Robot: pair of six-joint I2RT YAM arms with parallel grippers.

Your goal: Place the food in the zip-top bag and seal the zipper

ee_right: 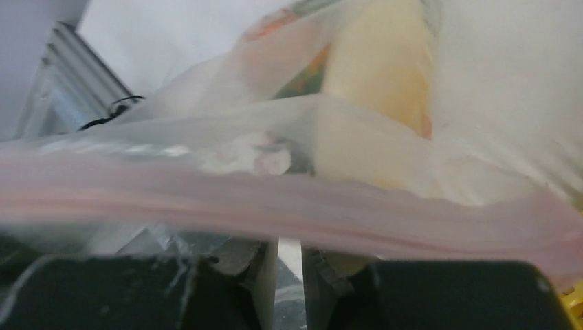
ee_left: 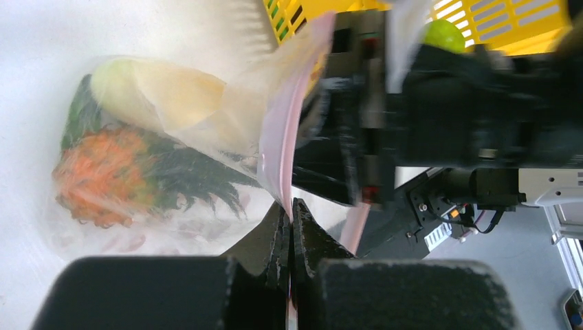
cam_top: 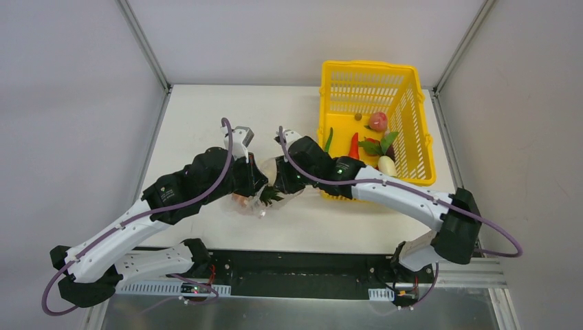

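Observation:
The clear zip-top bag lies on the table between both arms. Inside it are a white radish, an orange piece and dark green leaves. My left gripper is shut on the pink zipper, which runs up from its tips. In the top view it meets my right gripper at the bag's mouth. In the right wrist view the zipper stretches sideways across my right gripper and hides its tips. Only a narrow gap shows between the fingers.
A yellow slotted basket stands at the back right, close to my right arm. It holds more food: a pink-red round piece, a red pepper, a green chilli and a white piece.

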